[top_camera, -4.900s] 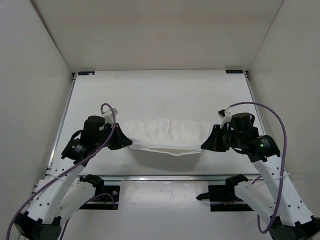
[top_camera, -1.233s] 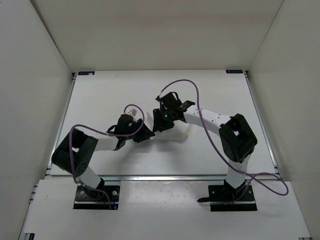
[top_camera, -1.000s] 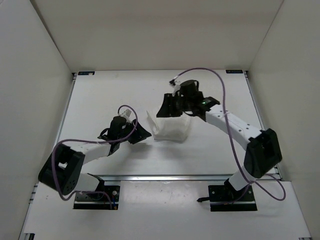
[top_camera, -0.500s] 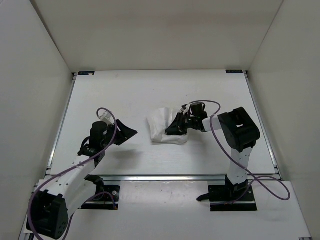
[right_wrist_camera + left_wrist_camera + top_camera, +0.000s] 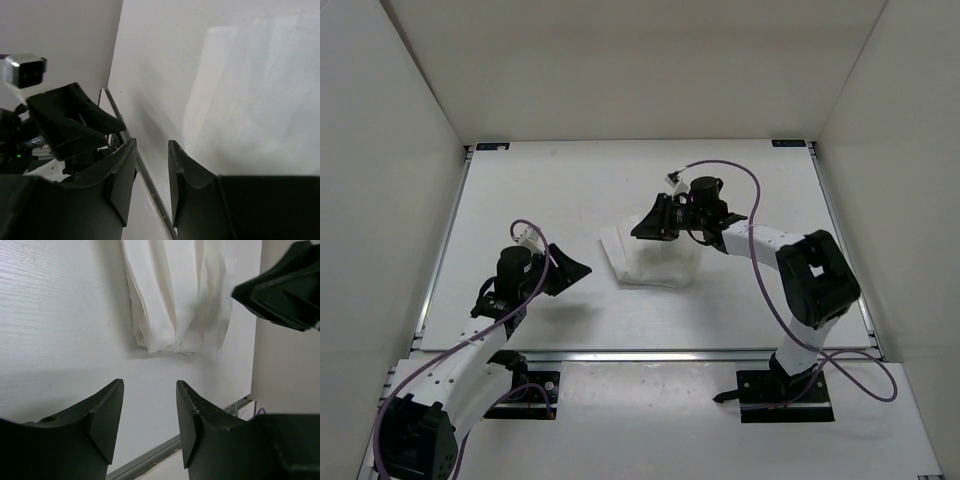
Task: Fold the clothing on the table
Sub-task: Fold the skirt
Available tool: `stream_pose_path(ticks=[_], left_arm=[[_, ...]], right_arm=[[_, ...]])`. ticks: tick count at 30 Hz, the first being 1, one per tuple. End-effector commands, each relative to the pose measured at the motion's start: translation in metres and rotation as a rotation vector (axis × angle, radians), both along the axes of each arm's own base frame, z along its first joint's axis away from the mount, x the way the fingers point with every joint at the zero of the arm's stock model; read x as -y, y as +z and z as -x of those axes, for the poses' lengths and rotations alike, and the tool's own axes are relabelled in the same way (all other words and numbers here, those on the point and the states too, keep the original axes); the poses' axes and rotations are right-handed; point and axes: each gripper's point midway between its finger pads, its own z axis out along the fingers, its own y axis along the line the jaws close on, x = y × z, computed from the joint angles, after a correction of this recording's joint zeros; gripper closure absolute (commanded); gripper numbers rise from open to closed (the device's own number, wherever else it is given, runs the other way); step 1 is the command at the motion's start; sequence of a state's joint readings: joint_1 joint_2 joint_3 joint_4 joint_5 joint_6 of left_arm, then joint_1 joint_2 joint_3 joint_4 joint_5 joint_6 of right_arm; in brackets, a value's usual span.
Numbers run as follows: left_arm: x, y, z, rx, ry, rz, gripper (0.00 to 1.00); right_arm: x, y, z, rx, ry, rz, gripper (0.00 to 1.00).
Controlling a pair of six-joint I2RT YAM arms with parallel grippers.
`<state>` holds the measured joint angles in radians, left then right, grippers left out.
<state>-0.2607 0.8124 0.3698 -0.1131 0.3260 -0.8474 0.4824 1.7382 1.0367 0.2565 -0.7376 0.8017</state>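
L tool (image 5: 149,390): jaws apart, nothing btwn them, low over bare bench (image 5: 520,190), well apart from the clothing (image 5: 657,262); prob standing off so it won't drag the cloth. R tool (image 5: 645,224): jaws part-open, empty, over the pad's far edge, prob placed to pinch or press there. Clothing sits mid-bench, bunched into a compact creased pad; fold looks mostly done.

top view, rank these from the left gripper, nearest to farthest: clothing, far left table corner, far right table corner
1. clothing, on the table just to the right of the left gripper
2. far left table corner, ahead and to the left
3. far right table corner, diagonally across the table, beyond the clothing
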Motion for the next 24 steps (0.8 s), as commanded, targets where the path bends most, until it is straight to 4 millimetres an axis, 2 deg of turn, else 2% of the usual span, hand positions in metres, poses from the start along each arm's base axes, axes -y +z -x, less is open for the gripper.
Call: stream_pose_path(ticks=[1, 5, 6, 7, 8, 10, 12, 13, 14, 15, 16, 17, 18, 19, 21, 22, 24], left_arm=[[0.0, 0.022, 0.001, 0.041, -0.023, -0.004, 0.43], [-0.005, 0.029, 0.003, 0.052, -0.022, -0.03, 0.41], [-0.009, 0.029, 0.004, 0.052, -0.022, -0.044, 0.41], [-0.009, 0.026, 0.006, 0.04, -0.035, -0.063, 0.41], [-0.01, 0.027, 0.007, 0.033, -0.036, -0.075, 0.41], [-0.015, 0.025, 0.007, 0.033, -0.061, -0.123, 0.4], [-0.017, 0.025, 0.009, 0.022, -0.103, -0.184, 0.36], [-0.02, 0.025, 0.009, 0.015, -0.131, -0.225, 0.36], [-0.021, 0.027, 0.01, 0.0, -0.148, -0.241, 0.34], [-0.02, 0.027, 0.011, 0.002, -0.189, -0.27, 0.24], [-0.02, 0.025, 0.012, -0.001, -0.211, -0.278, 0.17], [-0.018, 0.027, 0.014, -0.011, -0.227, -0.271, 0.13], [-0.017, 0.027, 0.014, -0.009, -0.235, -0.277, 0.02], [-0.015, 0.026, 0.017, -0.008, -0.255, -0.279, 0.01], [-0.014, 0.023, 0.023, -0.02, -0.275, -0.297, 0.01], [-0.012, 0.025, 0.025, 0.0, -0.286, -0.304, 0.01], [-0.014, 0.022, 0.031, -0.002, -0.282, -0.333, 0.02]], right_arm=[[-0.011, -0.047, 0.005, -0.13, 0.056, -0.026, 0.72], [-0.017, -0.095, 0.005, -0.231, 0.052, 0.019, 0.74], [-0.018, -0.102, 0.001, -0.239, 0.054, 0.044, 0.74], [-0.018, -0.099, -0.005, -0.223, 0.056, 0.055, 0.75], [-0.018, -0.094, -0.007, -0.216, 0.065, 0.061, 0.74], [-0.02, -0.068, -0.012, -0.153, 0.08, 0.062, 0.73], [-0.016, -0.018, -0.012, -0.04, 0.075, 0.066, 0.72], [-0.012, -0.003, -0.015, 0.013, 0.068, 0.086, 0.7], [-0.008, 0.022, -0.008, 0.079, 0.076, 0.098, 0.68], [0.004, 0.039, -0.004, 0.129, 0.043, 0.132, 0.66], [0.01, 0.043, -0.004, 0.16, 0.009, 0.166, 0.64], [0.024, 0.051, 0.005, 0.191, -0.017, 0.202, 0.64], [0.041, 0.052, 0.01, 0.216, -0.064, 0.254, 0.63], [0.053, 0.064, 0.012, 0.267, -0.115, 0.269, 0.62], [0.08, 0.042, 0.021, 0.241, -0.158, 0.323, 0.62], [0.084, 0.047, 0.025, 0.251, -0.161, 0.312, 0.62], [0.107, 0.033, 0.028, 0.222, -0.196, 0.358, 0.62]])
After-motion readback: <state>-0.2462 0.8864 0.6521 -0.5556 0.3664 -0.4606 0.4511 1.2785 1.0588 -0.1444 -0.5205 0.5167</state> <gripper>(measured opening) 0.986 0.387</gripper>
